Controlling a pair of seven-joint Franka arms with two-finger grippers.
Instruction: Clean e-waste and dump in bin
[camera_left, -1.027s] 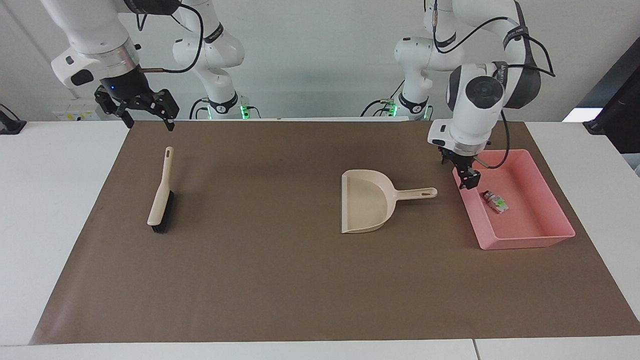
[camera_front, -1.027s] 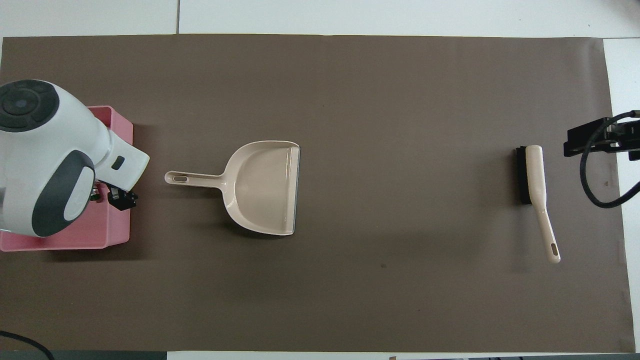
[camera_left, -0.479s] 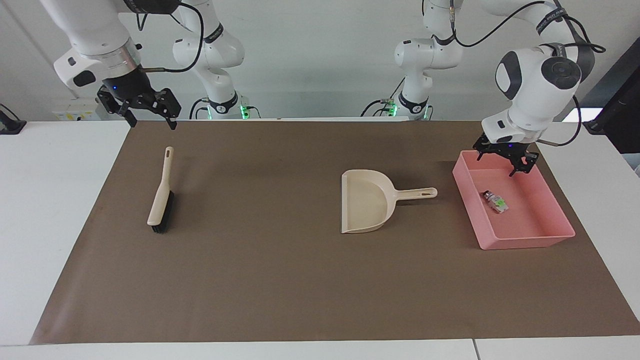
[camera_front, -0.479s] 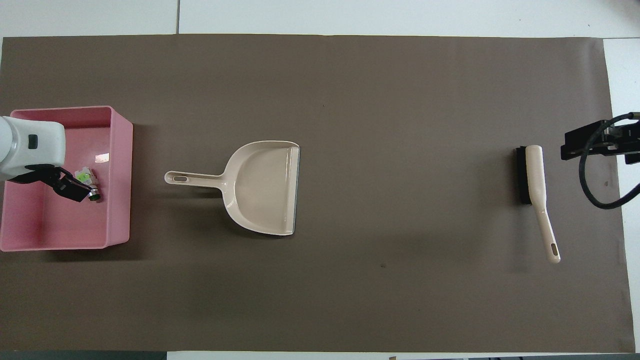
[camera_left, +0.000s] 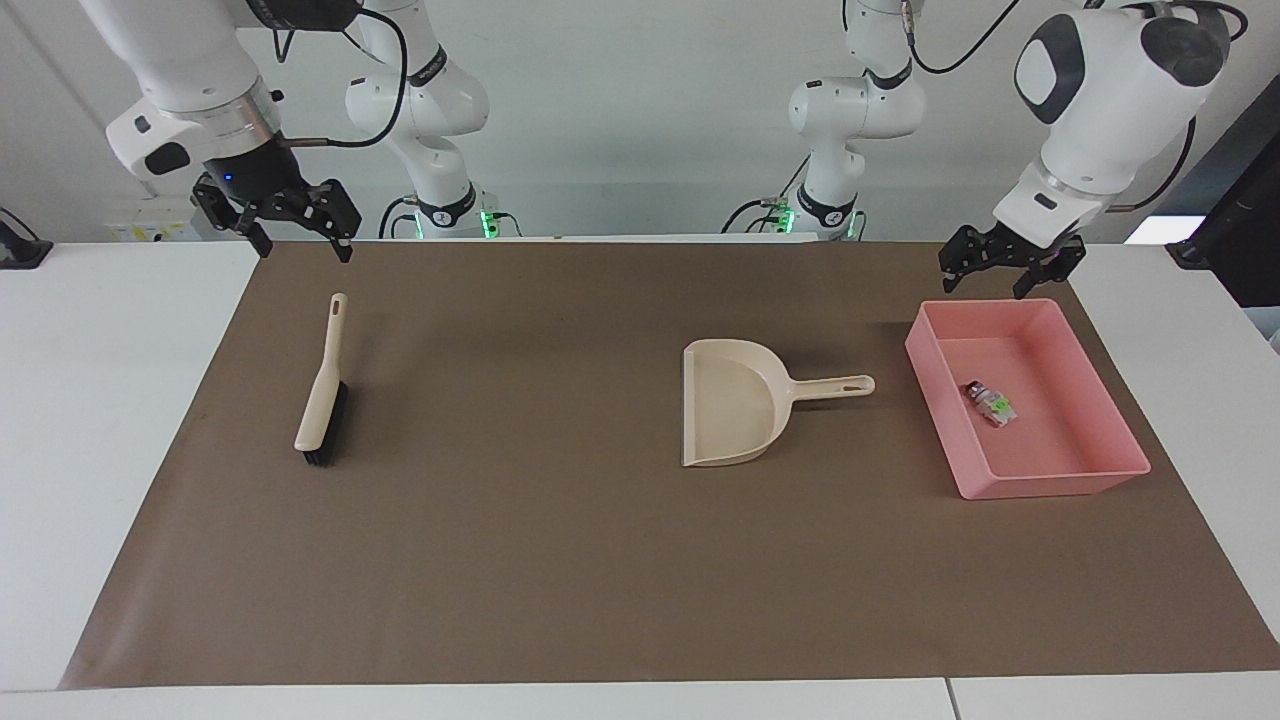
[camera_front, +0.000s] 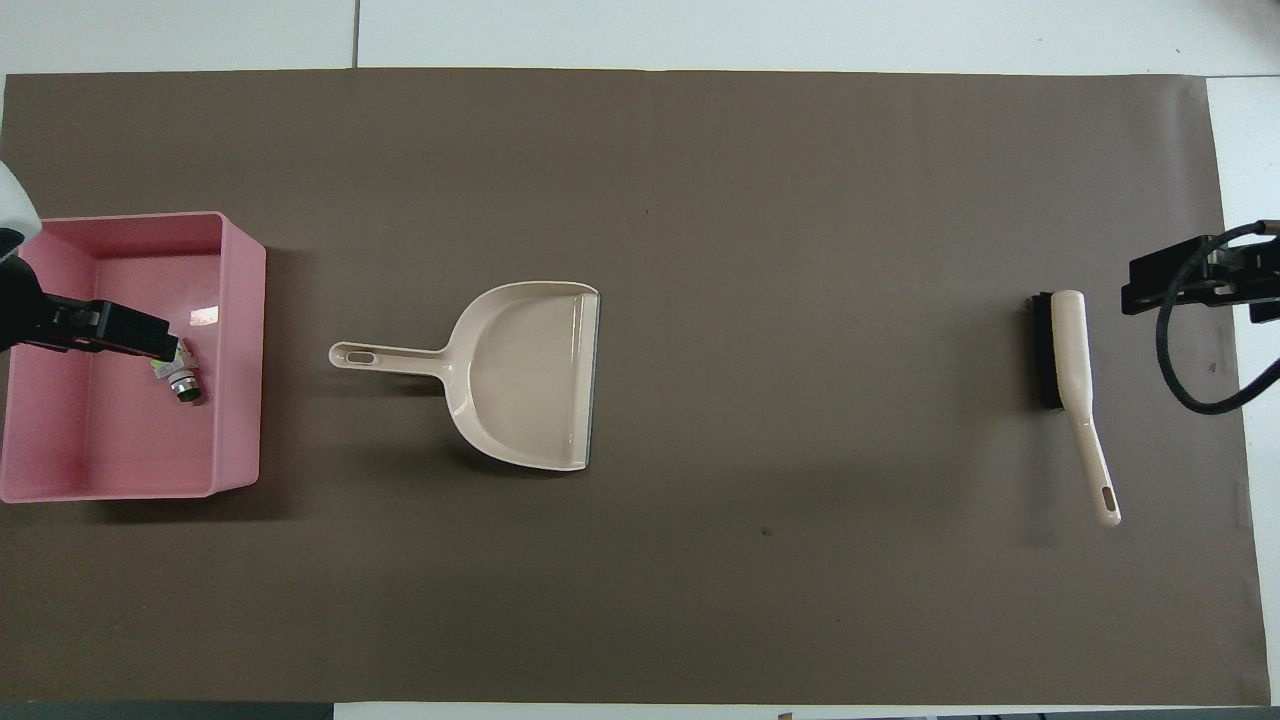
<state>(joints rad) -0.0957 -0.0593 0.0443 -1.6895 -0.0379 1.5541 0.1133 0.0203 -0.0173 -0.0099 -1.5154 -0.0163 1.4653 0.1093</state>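
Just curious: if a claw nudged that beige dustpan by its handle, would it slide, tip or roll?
Probably slide: the dustpan lies flat on the brown mat. It looks like thin, light plastic. Pushed at its long handle, it might swivel rather than travel straight.

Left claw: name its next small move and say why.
Probably just lift clear and wait. The e-waste already lies in the bin, the dustpan sits empty on the mat, and the brush lies apart from it. The left claw is open over the bin's edge nearest the robots; the right claw is open high up near the brush.
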